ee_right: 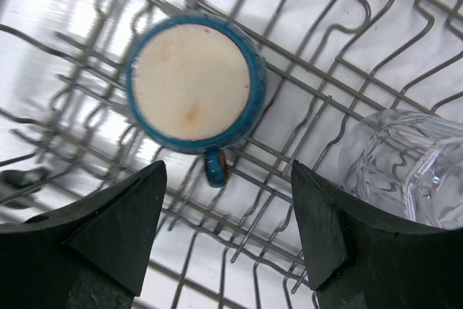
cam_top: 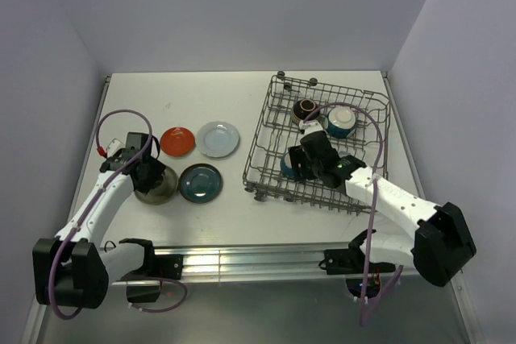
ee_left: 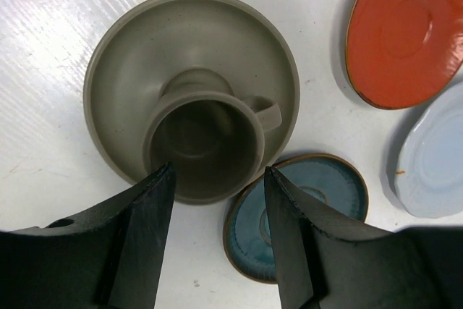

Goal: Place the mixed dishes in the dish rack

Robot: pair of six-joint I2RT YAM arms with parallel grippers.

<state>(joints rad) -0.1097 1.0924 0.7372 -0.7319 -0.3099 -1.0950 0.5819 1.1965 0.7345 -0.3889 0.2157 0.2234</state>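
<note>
The left claw (ee_left: 217, 179) hangs with its two black fingers spread, one on either side of the near rim of a matte grey-beige stoneware cup (ee_left: 202, 142), touching nothing that I can see. The spread looks set to close across the cup's wall, a firmer hold than its small loop handle at three o'clock. The cup stands upright in the middle of a round grey-beige saucer plate (ee_left: 116, 70) with a raised rim, so lifting the cup first would probably free the plate beneath. Just beside the saucer at four o'clock lies a glossy dark teal round plate (ee_left: 325, 186) with a brown edge. A smooth red-orange round plate (ee_left: 405, 34) lies at one o'clock and a pale blue plate with a wavy rim (ee_left: 434, 157) at three o'clock. All lie flat on the white worktop (ee_left: 58, 19), none yet loaded. The right claw (ee_right: 226, 175) is likewise parted and empty, hovering inside the grey metal wire dish rack (cam_top: 300, 191) over a teal-glazed mug (ee_right: 194, 85). The mug is turned mouth down with its bare cream foot up and its handle at six o'clock, presumably so it drains. At four o'clock from it a faceted clear glass cup (ee_right: 405, 171) sits on the wires. Towards twelve o'clock in the top view, a brown bowl (cam_top: 305, 109) and a cream and teal bowl (cam_top: 340, 121) sit side by side in the rack.
</note>
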